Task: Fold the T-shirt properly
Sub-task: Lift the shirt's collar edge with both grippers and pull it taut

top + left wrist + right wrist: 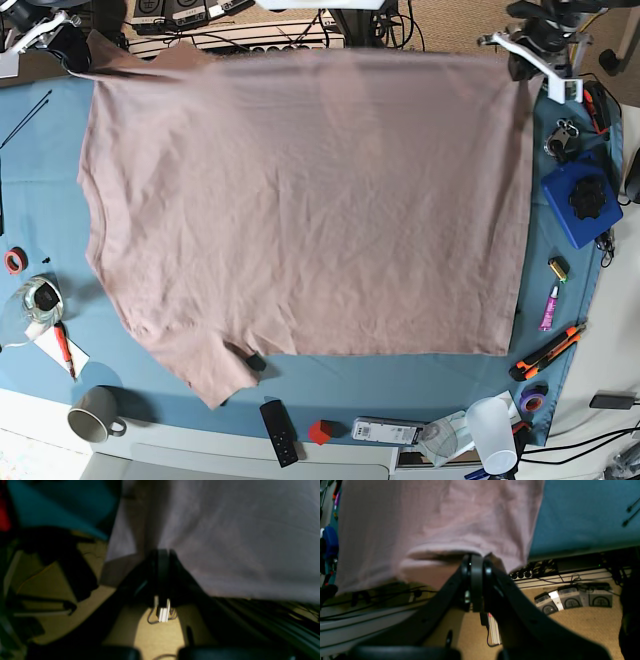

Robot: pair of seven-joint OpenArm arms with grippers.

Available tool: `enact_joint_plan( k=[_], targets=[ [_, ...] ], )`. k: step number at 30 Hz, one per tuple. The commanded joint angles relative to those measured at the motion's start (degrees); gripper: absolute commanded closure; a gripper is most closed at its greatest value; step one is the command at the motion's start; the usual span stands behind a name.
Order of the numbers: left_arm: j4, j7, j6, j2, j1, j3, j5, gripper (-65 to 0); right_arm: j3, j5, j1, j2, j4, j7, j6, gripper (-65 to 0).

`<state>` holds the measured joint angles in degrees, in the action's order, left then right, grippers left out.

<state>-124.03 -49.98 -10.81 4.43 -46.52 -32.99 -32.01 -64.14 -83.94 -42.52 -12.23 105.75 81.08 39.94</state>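
Dusty-pink cotton fills most of the base view: the T-shirt (300,200) is spread out over the teal table cloth (40,170), its far edge held up above the far side of the table, where both arms stand at its corners. The right gripper (476,557) has its jaws pressed together on the shirt's edge — the cloth bunches into a small fold right at the tips and spreads away beyond them, with bare teal cloth off to the jaws' right. The left gripper (162,552) is likewise clamped on the T-shirt, jaws narrow, the fabric rising from the tips and stretching off to their right; this view is blurred, so the exact pinch point is hard to make out. A grey mug (95,412) and a blue box (582,200) sit beside the shirt, well apart from both jaws.
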Motion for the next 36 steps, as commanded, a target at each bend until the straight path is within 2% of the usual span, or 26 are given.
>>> enact_joint_plan(
  k=[1, 3, 5, 7, 16, 20, 25, 28, 30, 36],
  targets=[
    [-1.0, 0.8, 0.2, 0.2, -0.8, -1.1, -1.3, 0.0, -0.9, -1.1, -0.4, -0.9, 0.8, -1.1, 0.1, 0.0],
    [-1.0, 0.9, 0.1, 0.2, -0.8, -1.3, -3.7, 0.0, -0.6, -1.1, 0.5, -1.0, 0.8, -1.1, 0.1, 0.0],
    [-1.0, 0.9, -2.6, 0.2, -0.8, -1.3, -5.4, 0.0, 0.1, -0.3, 1.3, -0.9, 0.7, -1.1, 0.1, 0.0],
    [-1.0, 0.9, -3.4, 0.2, -0.8, -1.3, -5.3, 0.0, 0.7, 0.8, 1.7, -0.9, 0.7, -1.1, 0.1, 0.0],
    [-1.0, 2.4, -3.2, 0.2, 1.6, -1.3, -5.3, 0.0, 0.8, 5.6, 4.9, -1.0, 0.7, -2.3, 0.1, 0.0],
    [-0.9, 2.4, -1.0, 0.2, 1.8, -1.3, -4.3, 0.0, 0.8, 5.6, 5.2, -1.0, 0.7, -2.4, 0.1, 0.0],
    [-0.6, 4.4, -1.1, 0.5, 2.0, -1.3, -4.0, 0.0, 0.9, 10.1, 5.9, -1.0, 0.7, -6.1, 0.1, 0.0],
    [-0.6, 4.7, -1.1, 0.5, 2.8, -1.3, -4.0, 0.0, 1.1, 10.8, 7.4, -1.1, 0.7, -6.2, 0.1, 0.0],
    [-0.6, 4.8, -1.2, 0.5, 3.7, -1.3, -4.0, 0.0, 2.6, 11.7, 8.1, -1.5, 0.7, -6.4, 0.1, 0.0],
    [-0.6, 5.0, -1.0, 0.5, 5.8, -1.3, -1.2, 0.0, 10.5, 20.1, 11.4, -3.5, 0.7, -10.3, 0.1, 0.0]
  ],
)
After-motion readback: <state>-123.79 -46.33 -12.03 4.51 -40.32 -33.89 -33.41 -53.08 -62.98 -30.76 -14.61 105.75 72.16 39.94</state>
